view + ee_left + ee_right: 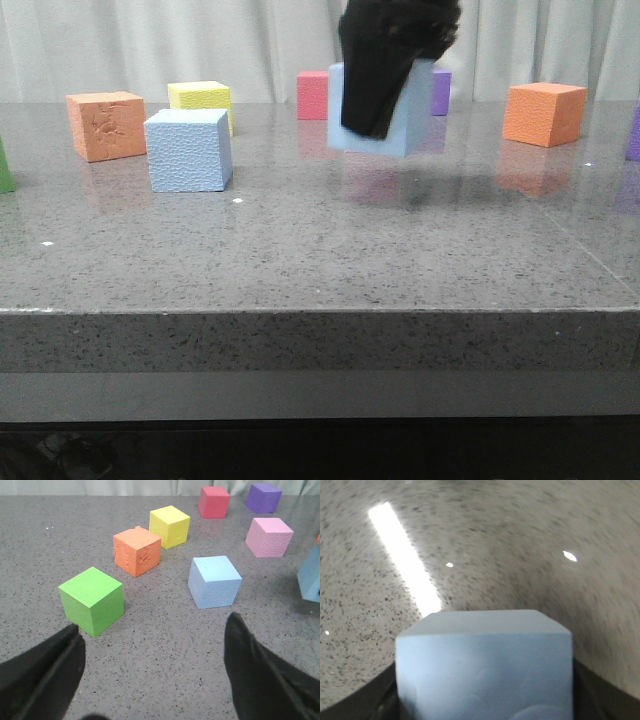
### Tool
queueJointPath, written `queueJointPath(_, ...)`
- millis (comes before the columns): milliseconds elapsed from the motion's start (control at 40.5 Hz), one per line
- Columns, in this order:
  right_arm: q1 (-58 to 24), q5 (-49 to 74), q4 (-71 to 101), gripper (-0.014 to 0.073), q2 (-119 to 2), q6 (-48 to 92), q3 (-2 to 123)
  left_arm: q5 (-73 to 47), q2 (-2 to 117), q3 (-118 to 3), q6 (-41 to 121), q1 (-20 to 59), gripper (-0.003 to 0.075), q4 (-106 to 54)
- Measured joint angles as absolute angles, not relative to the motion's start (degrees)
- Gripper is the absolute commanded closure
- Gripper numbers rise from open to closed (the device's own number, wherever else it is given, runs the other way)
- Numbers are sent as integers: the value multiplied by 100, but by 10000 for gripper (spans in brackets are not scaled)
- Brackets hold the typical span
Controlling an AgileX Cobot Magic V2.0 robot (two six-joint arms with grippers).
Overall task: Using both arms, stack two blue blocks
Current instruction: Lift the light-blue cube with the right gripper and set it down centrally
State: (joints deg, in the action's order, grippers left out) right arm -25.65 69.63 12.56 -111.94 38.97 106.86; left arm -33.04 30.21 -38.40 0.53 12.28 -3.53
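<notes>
Nearest, the left tool (155, 672) hangs open over bare tabletop (320, 260). Beyond it, left of centre, one blue block (189, 150) rests. Farther right, the right tool (375, 105) clamps the second blue block (410, 120), apparently lifted clear. Carry step; next, centre it above the resting block.

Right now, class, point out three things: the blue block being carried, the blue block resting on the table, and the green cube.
carried blue block (412, 118), front view, its right face beside the gripper.
resting blue block (187, 152), front view, middle of its front face.
green cube (91, 600), left wrist view, near its front edge.
</notes>
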Motion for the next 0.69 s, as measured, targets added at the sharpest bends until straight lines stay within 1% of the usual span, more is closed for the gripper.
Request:
queueJointPath(49,-2578,7003,1301,223,-11360,4323,10838,-3304,3021,-3840,53,1228,175,-353)
queueJointPath(197,-2592,6988,1335,218,-11664,4917,11087,-3304,3021,-3840,53,1228,175,-353)
queueJointPath(395,-2592,6939,1400,137,-11856,6066,11149,-3304,3021,-3840,53,1228,175,-353)
queueJointPath(568,-2592,6889,1515,131,-11865,6449,11149,-3304,3021,-3840,53,1228,175,-353)
queueJointPath(617,-2592,6889,1524,108,-11865,6499,11149,-3304,3021,-3840,53,1228,175,-353)
queueJointPath(691,-2592,6889,1524,48,-11865,6521,11149,-3304,3021,-3840,53,1228,175,-353)
